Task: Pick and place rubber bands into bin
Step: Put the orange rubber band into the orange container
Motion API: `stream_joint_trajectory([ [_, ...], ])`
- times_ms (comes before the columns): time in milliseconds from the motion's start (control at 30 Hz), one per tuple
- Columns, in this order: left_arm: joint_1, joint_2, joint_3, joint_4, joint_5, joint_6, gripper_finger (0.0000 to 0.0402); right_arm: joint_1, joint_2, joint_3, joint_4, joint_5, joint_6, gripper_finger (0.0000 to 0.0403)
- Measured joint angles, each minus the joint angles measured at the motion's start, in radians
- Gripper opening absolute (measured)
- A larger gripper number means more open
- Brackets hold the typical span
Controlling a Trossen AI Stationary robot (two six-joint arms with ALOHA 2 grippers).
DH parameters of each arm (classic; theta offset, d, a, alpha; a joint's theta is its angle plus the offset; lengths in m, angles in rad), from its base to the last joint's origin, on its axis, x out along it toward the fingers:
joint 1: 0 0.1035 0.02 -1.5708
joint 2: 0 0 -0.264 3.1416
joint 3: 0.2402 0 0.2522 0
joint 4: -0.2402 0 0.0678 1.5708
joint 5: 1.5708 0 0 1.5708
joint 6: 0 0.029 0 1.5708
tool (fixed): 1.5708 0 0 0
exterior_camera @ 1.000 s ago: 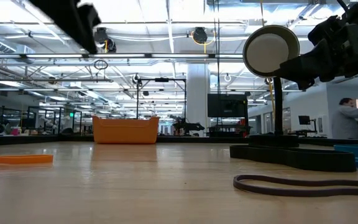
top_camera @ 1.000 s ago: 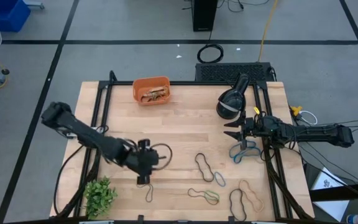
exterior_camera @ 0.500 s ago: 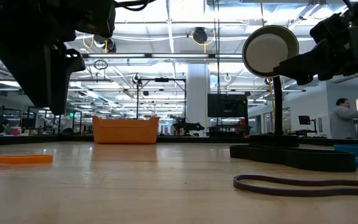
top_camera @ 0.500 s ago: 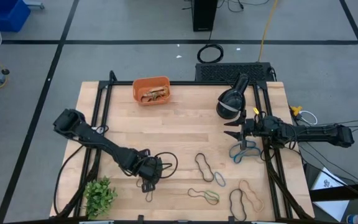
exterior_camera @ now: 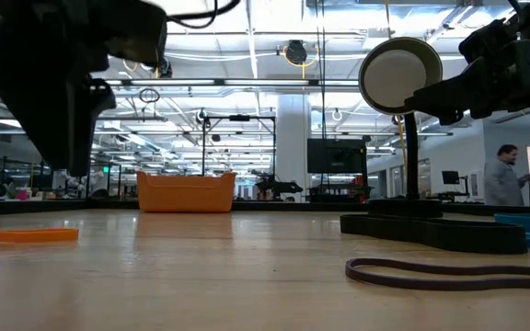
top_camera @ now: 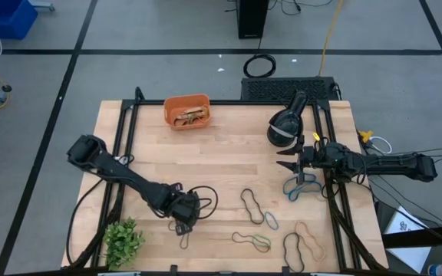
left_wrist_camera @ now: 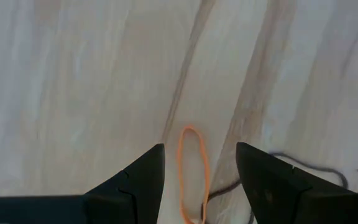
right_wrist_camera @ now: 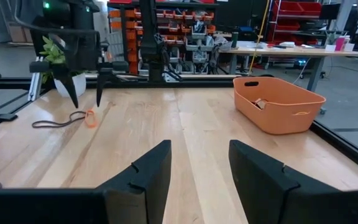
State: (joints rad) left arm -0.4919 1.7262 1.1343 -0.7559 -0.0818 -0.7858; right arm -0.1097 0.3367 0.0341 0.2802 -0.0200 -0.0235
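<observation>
Left claw over an orange band, well away from the bin

The left claw (left_wrist_camera: 199, 180) points straight down at the wooden surface (top_camera: 229, 153), fingers spread and empty, an orange rubber band (left_wrist_camera: 191, 171) lying flat between them, a thin elongated loop. A black band (top_camera: 184, 238) lies just beside it. The orange bin (top_camera: 186, 112) sits at the surface's far edge, tan bands inside. The right claw (top_camera: 286, 163) waits open and empty near the black lamp (top_camera: 285, 125), beside a blue band (top_camera: 298, 186).
</observation>
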Motion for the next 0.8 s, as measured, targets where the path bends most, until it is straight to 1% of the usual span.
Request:
stream_joint_trajectory([
  [200,0.001,0.074,0.0,0.001,0.059,-0.07,0.0202,0.0,0.0,0.0,0.0,0.0,0.0,0.0155],
  [433,0.008,0.144,0.003,0.002,0.06,-0.089,0.0203,0.0,0.0,0.0,0.0,0.001,0.0,0.0155],
  [800,0.028,0.161,0.004,0.003,0.082,-0.052,0.0202,0.0,0.0,0.0,0.0,0.001,0.0,0.0155],
])
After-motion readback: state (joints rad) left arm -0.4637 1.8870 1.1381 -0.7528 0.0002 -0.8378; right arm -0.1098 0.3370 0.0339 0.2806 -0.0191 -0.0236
